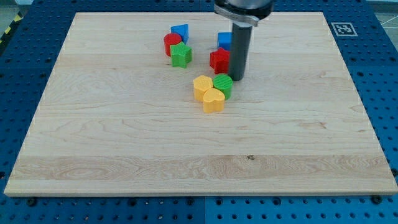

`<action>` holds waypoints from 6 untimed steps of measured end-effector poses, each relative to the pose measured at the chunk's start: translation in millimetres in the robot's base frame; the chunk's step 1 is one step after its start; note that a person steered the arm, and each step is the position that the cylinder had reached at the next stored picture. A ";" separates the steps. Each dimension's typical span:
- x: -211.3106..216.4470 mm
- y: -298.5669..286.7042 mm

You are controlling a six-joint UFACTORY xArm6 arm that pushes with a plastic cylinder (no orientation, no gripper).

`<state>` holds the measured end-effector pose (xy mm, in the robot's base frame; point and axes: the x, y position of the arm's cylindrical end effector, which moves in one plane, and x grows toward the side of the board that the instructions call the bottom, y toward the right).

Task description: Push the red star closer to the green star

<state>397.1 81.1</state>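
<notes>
The red star (218,60) lies on the wooden board (124,137) near the view's top centre. My tip (237,78) touches down just to the right of it, close against its right side. The green star (181,55) lies to the left of the red star, with a gap between them. The rod partly hides a blue block (224,40) behind the red star.
A red round block (171,42) and a blue block (180,32) sit just above the green star. A green round block (222,85), a yellow block (203,86) and a yellow heart (213,99) cluster just below my tip.
</notes>
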 end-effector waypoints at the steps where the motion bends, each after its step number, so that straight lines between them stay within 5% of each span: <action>1: -26.9 18.5; 6: -28.0 -62.7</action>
